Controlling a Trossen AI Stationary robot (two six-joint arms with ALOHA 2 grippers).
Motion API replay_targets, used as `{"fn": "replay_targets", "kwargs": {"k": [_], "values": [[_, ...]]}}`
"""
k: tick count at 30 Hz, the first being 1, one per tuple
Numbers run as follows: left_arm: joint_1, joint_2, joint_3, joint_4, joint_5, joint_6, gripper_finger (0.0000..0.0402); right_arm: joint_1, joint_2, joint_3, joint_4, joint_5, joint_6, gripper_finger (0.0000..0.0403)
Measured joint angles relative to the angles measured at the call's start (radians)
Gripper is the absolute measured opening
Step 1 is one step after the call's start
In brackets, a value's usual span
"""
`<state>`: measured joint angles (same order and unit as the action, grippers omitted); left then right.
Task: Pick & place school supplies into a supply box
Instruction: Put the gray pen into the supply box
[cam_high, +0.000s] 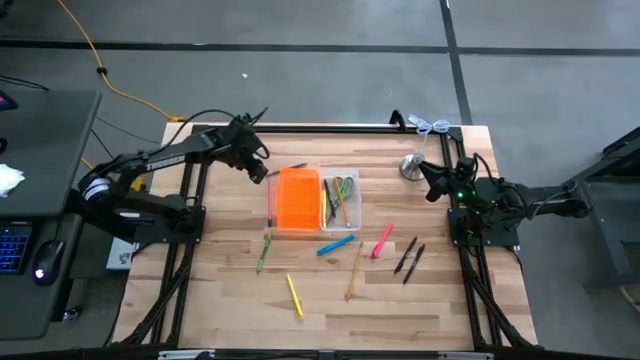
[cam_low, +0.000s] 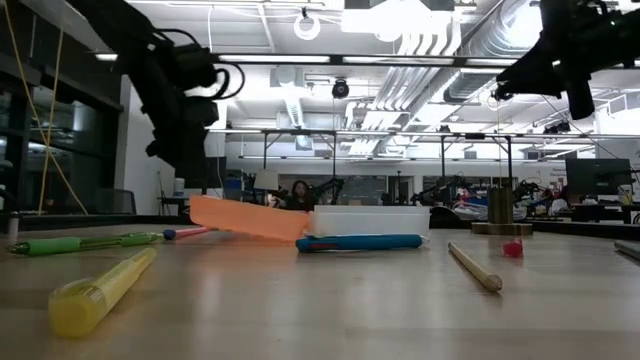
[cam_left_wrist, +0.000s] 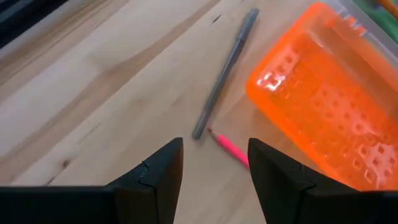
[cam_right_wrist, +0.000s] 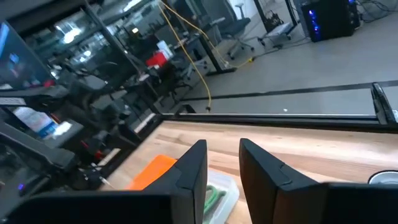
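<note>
The supply box lies open mid-table, its orange half (cam_high: 297, 200) beside the clear tray (cam_high: 341, 202), which holds green scissors and some pens. My left gripper (cam_high: 262, 170) hovers open and empty above the table at the orange half's far left corner. In its wrist view (cam_left_wrist: 214, 165) a grey pen (cam_left_wrist: 225, 71) and a pink pen (cam_left_wrist: 231, 148) lie on the wood beside the orange half (cam_left_wrist: 323, 106). My right gripper (cam_high: 432, 182) is raised at the right, open and empty (cam_right_wrist: 222, 165). Loose on the table lie a green pen (cam_high: 264, 252), a yellow marker (cam_high: 295, 296), a blue marker (cam_high: 335, 245), a wooden pencil (cam_high: 355, 270), a pink pen (cam_high: 382, 241) and two black pens (cam_high: 409, 259).
A silver bell-shaped object (cam_high: 411, 166) stands at the far right, close to my right gripper. A white cable (cam_high: 430, 125) lies at the table's far edge. In the low view the yellow marker (cam_low: 100, 292) and the pencil (cam_low: 472, 266) lie nearest the front.
</note>
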<state>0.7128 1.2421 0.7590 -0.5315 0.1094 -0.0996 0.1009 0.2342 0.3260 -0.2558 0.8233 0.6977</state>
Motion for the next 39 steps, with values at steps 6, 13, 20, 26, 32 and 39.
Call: {"fn": "replay_targets", "kwargs": {"k": [6,13,20,26,32,39], "values": [[0.0,0.113,0.076,0.001,0.035,0.065,0.0209,0.0,-0.092,-0.061,-0.001,-0.002,0.0,0.0071],[0.0,0.208,0.122,-0.035,0.032,0.169,0.0209,0.0,-0.179,-0.104,-0.008,-0.011,-0.007,0.0071],[0.0,0.265,0.123,-0.054,0.031,0.245,0.0209,0.0,-0.222,-0.105,-0.008,-0.035,-0.039,0.0071],[0.0,0.307,0.124,-0.028,0.04,0.327,0.0209,0.0,-0.223,-0.105,-0.009,-0.053,-0.048,0.0071],[0.0,0.338,0.124,-0.003,0.064,0.357,0.0209,0.0,-0.223,-0.105,-0.009,-0.072,-0.044,0.0071],[0.0,0.347,0.124,0.059,0.057,0.358,0.0209,0.0,-0.224,-0.105,0.0,-0.075,-0.041,0.0071]]}}
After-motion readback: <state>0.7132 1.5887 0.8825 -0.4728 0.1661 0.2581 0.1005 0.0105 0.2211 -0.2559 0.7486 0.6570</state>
